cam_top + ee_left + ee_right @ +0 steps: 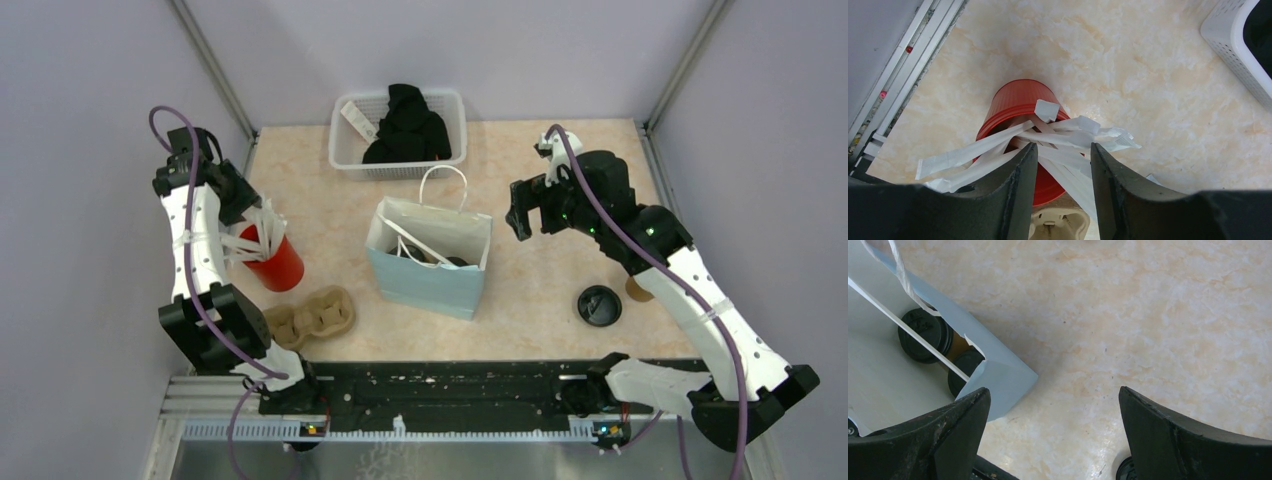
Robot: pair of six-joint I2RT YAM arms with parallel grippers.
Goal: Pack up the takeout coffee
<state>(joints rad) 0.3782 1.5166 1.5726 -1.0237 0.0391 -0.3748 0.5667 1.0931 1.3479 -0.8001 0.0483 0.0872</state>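
Takeout coffee (600, 305), inside bag (430, 285): probably light and crushable; I'd grip gently around its sides. My right gripper (1053, 392) stands wide, empty; left gripper (1064, 147) half-open.

light: bright, even, overhead; shadows: soft, faint beside bag (998, 375); focus: tabletop (1148, 315) sharp in wrist views

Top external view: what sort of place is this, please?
Probably a robot test cell staged as a takeout packing counter: plain grey walls enclose a table holding a paper bag, a red cup of straws and a cup carrier.
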